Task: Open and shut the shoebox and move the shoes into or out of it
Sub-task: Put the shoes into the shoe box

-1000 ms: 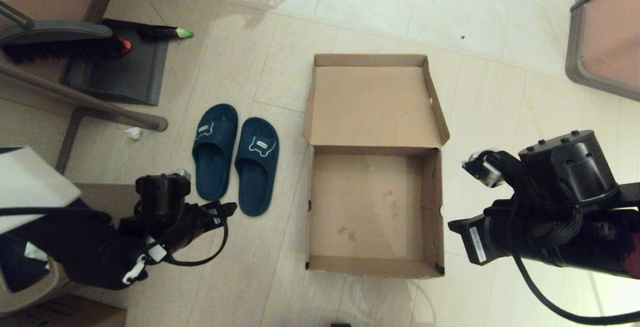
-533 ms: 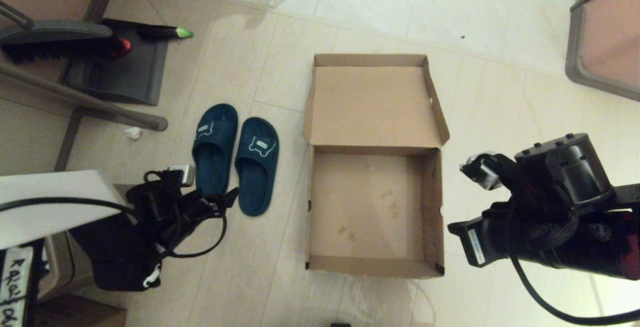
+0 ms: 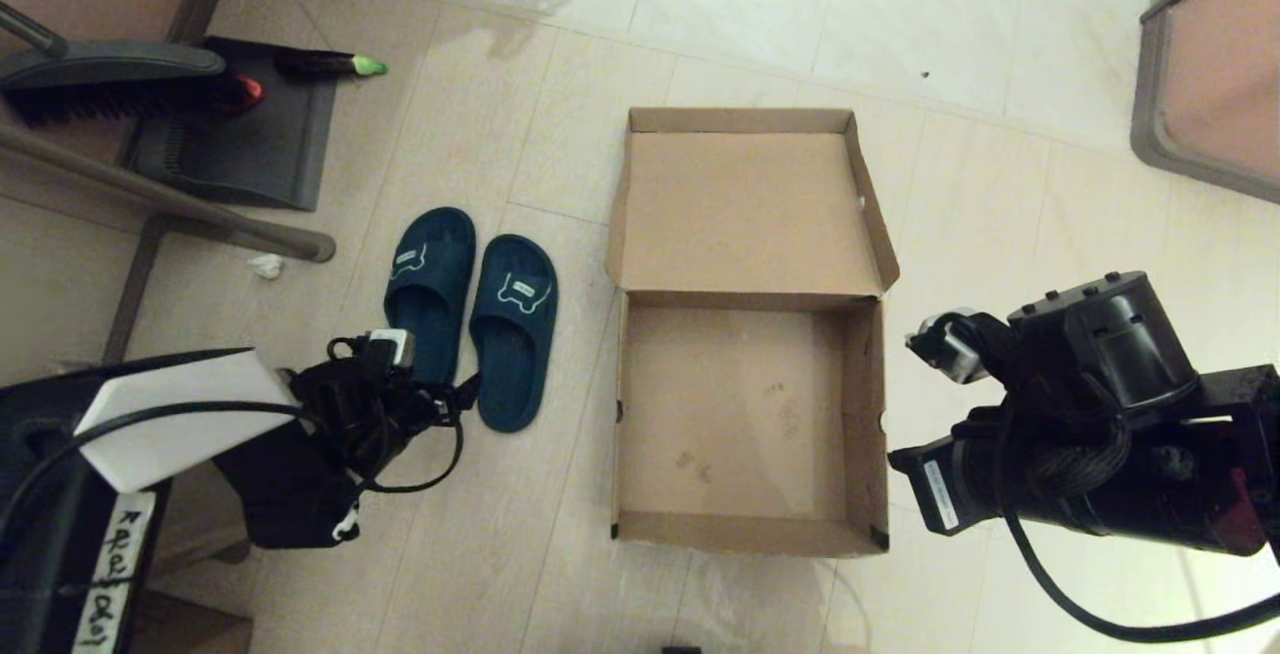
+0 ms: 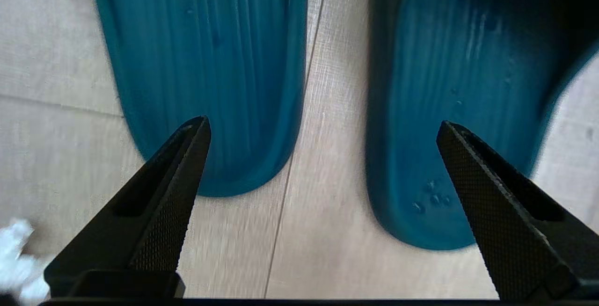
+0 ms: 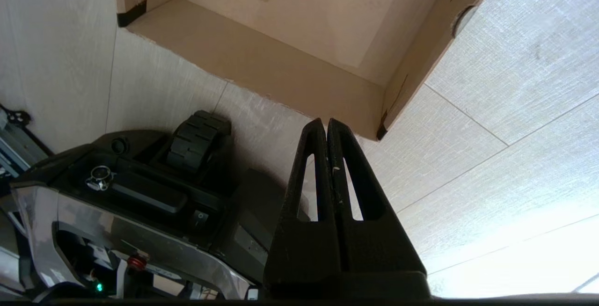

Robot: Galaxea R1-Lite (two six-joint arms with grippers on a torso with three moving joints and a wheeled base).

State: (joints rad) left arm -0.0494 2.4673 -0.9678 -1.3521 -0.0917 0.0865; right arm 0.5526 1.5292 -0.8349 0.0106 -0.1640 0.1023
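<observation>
1. Advancing on the shoes [image 3: 470, 319], the left gripper [image 3: 455, 404] has moved from a spot short of their heels to a hover over the heel ends. It sits at about 8 o'clock in the head view.
2. Its jaws stand fully apart and hold nothing. In the left wrist view the two fingertips [image 4: 187, 156] straddle the pair, one over each heel. Judgement: a pick-up into the box is being prepared, and no contact is yet confirmed.
3. The shoes lie side by side on the floor, just beside the left wall of the shoebox [image 3: 870, 404], at 9 o'clock from it.
4. The shoebox stands at centre with its lid folded back toward 12 o'clock and its interior bare.
5. The right gripper [image 5: 327, 128] is parked at 3 o'clock, outside the box's near right corner. Its fingers are pressed together and hold nothing.
6. Hidden items: the left arm's body covers its own fingers in the head view. The wrist view cuts off the shoe straps, so the height above the heels cannot be judged.
</observation>
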